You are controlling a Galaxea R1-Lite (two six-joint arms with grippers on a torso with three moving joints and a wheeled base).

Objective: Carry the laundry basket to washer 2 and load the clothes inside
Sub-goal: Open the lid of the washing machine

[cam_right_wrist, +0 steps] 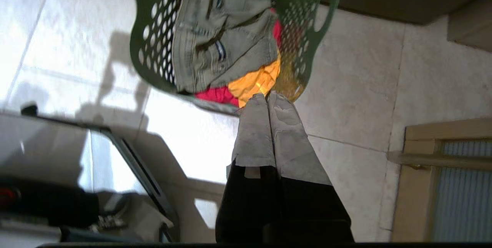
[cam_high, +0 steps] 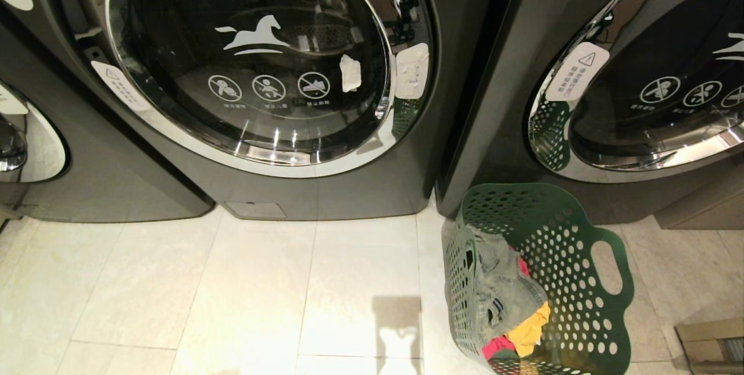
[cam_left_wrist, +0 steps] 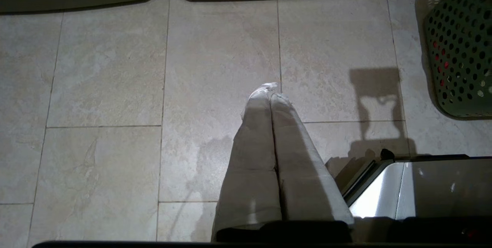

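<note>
three garments (cam_high: 505, 299) fill the green laundry basket (cam_high: 581, 282) on the floor.

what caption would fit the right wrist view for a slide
Shut right gripper poised beside the green laundry basket, which holds denim, red and yellow clothes on the tiled floor.

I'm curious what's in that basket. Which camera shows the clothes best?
The right wrist view: the faded grey-green denim, red and yellow-orange garments lie open to it. The head view shows them smaller, behind the dark green perforated plastic basket's wall; the left wrist view only glimpses red through holes.
</note>
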